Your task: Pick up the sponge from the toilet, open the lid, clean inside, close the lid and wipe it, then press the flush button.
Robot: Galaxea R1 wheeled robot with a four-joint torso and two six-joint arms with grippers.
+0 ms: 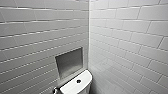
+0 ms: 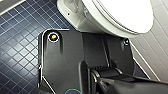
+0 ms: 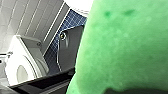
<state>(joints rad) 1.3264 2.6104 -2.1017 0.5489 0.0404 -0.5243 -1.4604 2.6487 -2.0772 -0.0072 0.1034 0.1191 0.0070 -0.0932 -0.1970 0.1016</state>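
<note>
The bright green sponge (image 3: 125,47) looms very close in the right wrist view, held off any surface by my right gripper. In the left wrist view the white toilet (image 2: 82,17) stands on the floor with its glossy lid (image 2: 125,12) down over the bowl. My left gripper is shut and hangs beside the bowl, holding nothing. The head view catches the flat tank top (image 1: 82,86) at its lower edge, with the small dark flush button (image 1: 78,81) in its middle.
White tiled walls (image 1: 130,37) meet in a corner behind the tank, with a steel niche (image 1: 69,62) above it. The floor is dark blue mosaic (image 2: 17,45). A chrome fitting (image 1: 54,90) sits beside the tank. A white fixture with an oval face (image 3: 22,67) stands near the wall.
</note>
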